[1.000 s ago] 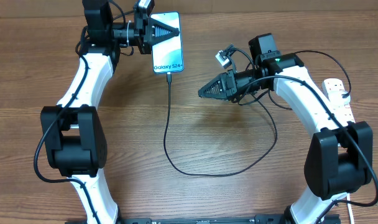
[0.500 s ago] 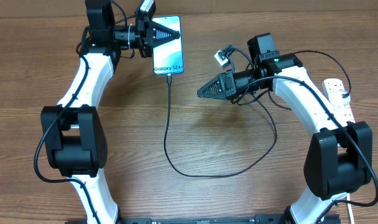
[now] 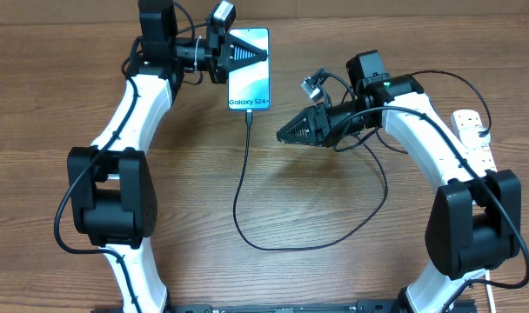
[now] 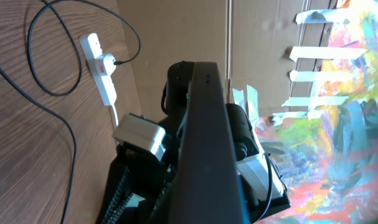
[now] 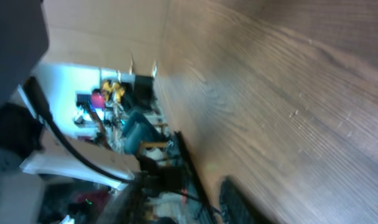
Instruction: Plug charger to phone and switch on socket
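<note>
Charger (image 3: pixel 236 204): looping across the near tabletop, its tip seemingly sitting in the phone's near end.
Socket (image 3: pixel 473 122): lying at the right edge. Its red switch is needing one square fingertip press, without dragging the cable.
Right hand (image 3: pixel 283 136): hovering beside the cable, opening unclear.
Phone (image 3: pixel 249 74): displaying "Galaxy S24+".
Left hand (image 3: pixel 264 54): holding the phone up above the table.

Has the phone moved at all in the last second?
Yes. The phone has been carried right in the air, toward the white socket at the table's edge, along with the left gripper.
</note>
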`<state>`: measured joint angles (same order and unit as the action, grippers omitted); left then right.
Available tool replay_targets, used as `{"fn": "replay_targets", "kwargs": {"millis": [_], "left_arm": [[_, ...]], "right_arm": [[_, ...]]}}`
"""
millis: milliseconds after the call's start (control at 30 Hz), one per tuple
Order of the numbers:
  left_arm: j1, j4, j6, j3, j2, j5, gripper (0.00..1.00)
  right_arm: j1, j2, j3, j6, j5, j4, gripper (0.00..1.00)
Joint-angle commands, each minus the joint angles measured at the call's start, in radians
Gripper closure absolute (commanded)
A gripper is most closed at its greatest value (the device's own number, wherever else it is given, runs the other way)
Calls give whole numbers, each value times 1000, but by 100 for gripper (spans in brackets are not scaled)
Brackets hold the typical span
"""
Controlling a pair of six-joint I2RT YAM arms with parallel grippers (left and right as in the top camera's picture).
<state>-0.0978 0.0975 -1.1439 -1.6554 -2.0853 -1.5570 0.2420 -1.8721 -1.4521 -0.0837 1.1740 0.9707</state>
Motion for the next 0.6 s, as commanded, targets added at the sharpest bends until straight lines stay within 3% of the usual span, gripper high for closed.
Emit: {"fn": "replay_targets", "kwargs": {"millis": [0,367,567], "left_arm": [[-8,3,22,-8,19,-23,96],[-7,3,-68,-8,19,-23,96],[-7,3,-86,-8,19,-3,96]], "right_arm": [[0,14,-13,-19,11,-32,47],[6,14,-13,-9,219,-148,50],[53,14,-13,126,219,-245,51]]}}
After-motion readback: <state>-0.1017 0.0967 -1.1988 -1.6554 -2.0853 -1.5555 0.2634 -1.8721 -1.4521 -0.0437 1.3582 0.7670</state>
